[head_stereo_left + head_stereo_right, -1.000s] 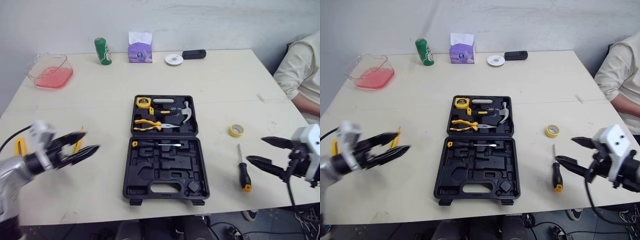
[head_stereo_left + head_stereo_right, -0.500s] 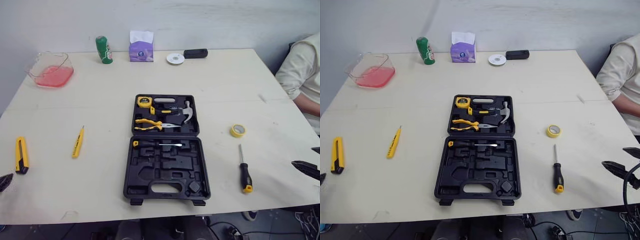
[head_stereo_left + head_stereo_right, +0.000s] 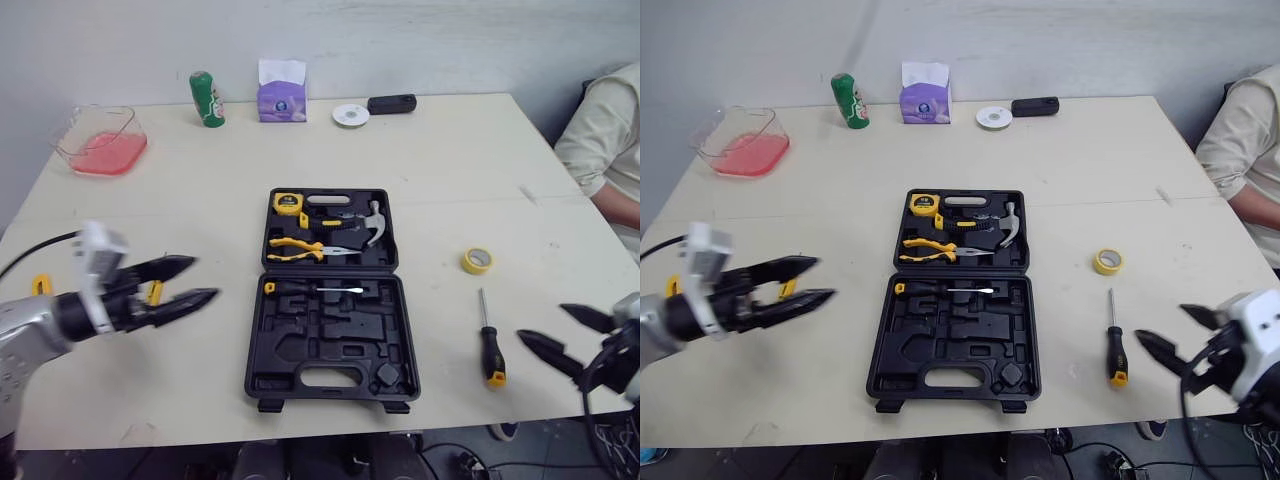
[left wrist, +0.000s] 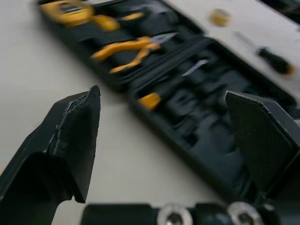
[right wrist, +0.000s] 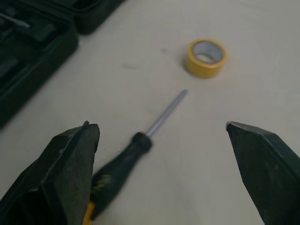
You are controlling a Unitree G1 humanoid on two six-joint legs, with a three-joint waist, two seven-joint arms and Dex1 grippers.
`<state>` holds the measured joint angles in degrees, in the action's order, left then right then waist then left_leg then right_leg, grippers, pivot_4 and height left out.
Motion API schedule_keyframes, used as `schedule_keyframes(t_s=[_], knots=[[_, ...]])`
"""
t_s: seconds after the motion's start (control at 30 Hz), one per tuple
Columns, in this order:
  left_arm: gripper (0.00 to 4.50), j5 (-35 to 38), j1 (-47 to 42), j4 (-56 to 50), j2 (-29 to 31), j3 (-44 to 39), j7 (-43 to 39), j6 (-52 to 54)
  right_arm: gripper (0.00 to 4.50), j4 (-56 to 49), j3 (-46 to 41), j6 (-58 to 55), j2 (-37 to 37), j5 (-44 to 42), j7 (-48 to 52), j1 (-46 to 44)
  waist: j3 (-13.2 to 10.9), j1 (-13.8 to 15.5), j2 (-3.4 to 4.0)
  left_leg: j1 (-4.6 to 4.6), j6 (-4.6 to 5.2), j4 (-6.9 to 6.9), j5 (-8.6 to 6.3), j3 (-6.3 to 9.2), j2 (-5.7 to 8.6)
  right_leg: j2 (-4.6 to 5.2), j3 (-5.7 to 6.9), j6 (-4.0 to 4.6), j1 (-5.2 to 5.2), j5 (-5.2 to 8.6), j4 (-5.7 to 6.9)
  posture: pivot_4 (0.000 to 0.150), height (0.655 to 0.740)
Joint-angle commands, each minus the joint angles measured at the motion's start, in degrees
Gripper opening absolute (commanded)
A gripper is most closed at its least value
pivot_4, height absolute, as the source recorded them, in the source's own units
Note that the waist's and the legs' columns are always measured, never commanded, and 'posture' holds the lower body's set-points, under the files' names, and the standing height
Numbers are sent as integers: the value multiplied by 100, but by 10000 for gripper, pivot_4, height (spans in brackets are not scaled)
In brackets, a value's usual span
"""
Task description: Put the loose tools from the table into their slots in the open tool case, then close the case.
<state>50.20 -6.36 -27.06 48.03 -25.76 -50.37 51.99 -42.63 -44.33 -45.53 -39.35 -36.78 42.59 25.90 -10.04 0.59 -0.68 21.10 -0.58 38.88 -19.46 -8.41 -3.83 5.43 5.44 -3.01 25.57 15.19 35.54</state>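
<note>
i judge the job barely begun: the tool case (image 3: 332, 300) lies open on the worktop (image 3: 450, 160) with the screwdriver (image 3: 487, 340) and tape roll (image 3: 476, 261) loose to its right, my right tool (image 3: 542, 322) gaping empty just beyond the screwdriver, my left tool (image 3: 203, 278) spread empty left of the tool case.

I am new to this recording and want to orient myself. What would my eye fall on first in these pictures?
First, the open black tool case in the middle of the table, with yellow pliers in its far half. Then the left hand and the right hand, both open, flanking it. A loose screwdriver lies right of the case, near the right hand.
</note>
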Motion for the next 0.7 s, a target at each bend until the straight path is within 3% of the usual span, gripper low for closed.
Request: schedule_keyframes(t_s=[0.03,0.23,0.33,0.53,0.63,0.7], knots=[[44513,544,-694,-285,-41,528,-94,100,45000,-1104,77,-652,527,-408,-1162,92,0,-46,-8,-2,-3,1,2,-2,1,-2,-4,-1,-1,0,2,1500,7244],[44513,381,-1770,-138,-235,1817,-832,-282,45000,-1737,1223,-1257,1472,-330,-3258,-29,2,-80,-11,-3,6,5,14,-1,15,-29,-10,-1,-3,-1,1,1500,7244],[44513,110,-2417,237,-664,2526,-1262,-624,45000,-1698,1905,-1548,1774,132,-4031,-119,3,-64,-12,1,13,9,18,1,22,-65,-27,-2,-3,-1,-2,1500,7244],[44513,-288,-2831,683,-1094,3065,-1530,-953,45000,-1408,2439,-1591,1896,659,-4492,-226,2,-110,-11,-2,15,12,18,-2,17,-92,-51,-1,-1,-1,0,1500,7244],[45000,-489,-3035,903,-1196,3302,-1821,-1167,36168,-1262,2349,-1482,2276,771,-4735,-269,2,-86,-19,-3,6,11,22,9,11,-109,-51,8,2,5,2,1500,7244],[45000,-600,-3154,1039,-1272,3395,-1899,-1268,26435,-1299,2362,-1433,2408,782,-4760,-232,7,-54,-30,0,2,11,25,15,7,-112,-42,12,2,8,2,1500,7244]])
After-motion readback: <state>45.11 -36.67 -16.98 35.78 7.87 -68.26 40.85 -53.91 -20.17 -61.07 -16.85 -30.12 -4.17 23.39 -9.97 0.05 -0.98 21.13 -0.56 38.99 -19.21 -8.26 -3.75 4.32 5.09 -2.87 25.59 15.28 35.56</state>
